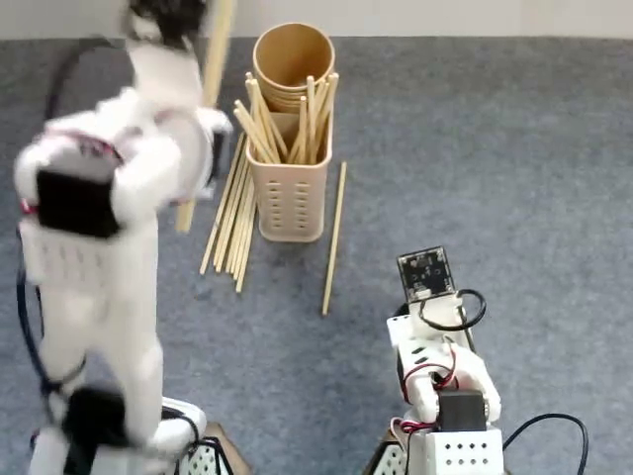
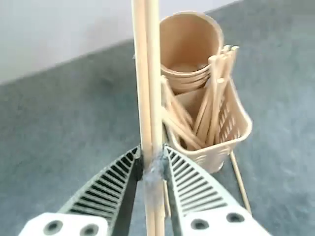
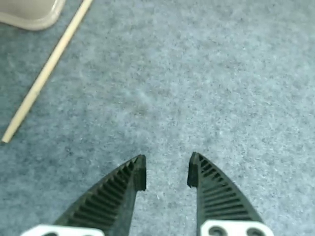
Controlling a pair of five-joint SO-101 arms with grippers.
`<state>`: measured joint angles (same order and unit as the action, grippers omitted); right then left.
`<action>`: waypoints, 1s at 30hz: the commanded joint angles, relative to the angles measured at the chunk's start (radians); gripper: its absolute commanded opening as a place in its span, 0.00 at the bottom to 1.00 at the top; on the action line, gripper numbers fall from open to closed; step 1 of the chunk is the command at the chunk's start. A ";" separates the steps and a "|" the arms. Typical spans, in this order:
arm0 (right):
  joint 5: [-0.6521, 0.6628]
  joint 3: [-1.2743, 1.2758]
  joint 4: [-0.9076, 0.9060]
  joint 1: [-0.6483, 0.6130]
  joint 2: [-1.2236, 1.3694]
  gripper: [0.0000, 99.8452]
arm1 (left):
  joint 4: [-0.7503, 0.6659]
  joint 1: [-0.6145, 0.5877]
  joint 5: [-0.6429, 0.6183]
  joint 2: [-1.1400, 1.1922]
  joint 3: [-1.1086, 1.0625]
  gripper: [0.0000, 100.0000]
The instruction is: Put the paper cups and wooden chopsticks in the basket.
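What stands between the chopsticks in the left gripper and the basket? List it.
Nothing visible stands between the held chopsticks in the left gripper and the basket. Its opening is crowded, though: stacked paper cups fill the far end, leaning chopsticks the rest.

Basket at upper centre holds paper cups in its upper end, chopsticks below them. Loose chopsticks lie just left, single chopstick just right, raised chopsticks left of the cups.

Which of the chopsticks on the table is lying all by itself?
The single chopstick beside the basket, toward the right gripper; the other loose chopsticks lie bunched on the basket's opposite side.
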<state>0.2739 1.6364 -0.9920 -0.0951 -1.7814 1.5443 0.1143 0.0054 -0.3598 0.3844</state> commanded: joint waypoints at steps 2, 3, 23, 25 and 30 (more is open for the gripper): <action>-0.005 0.001 0.021 -0.010 -0.012 0.15 | -0.359 0.018 -0.044 -0.074 -0.183 0.00; -0.005 0.001 0.021 -0.010 -0.012 0.15 | -0.399 0.019 -0.072 -0.061 -0.168 0.00; -0.005 0.001 0.021 -0.012 -0.012 0.15 | -0.790 0.147 -0.132 0.188 -0.131 0.01; -0.005 0.001 0.021 -0.012 -0.012 0.15 | -0.838 0.147 -0.130 0.188 -0.196 0.01; -0.005 0.001 0.021 -0.012 -0.012 0.15 | -0.847 0.145 -0.132 0.125 -0.305 0.04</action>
<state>0.2739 1.6364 -0.9920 -0.0951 -1.7814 0.7234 0.2478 -0.1158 -0.1695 0.1097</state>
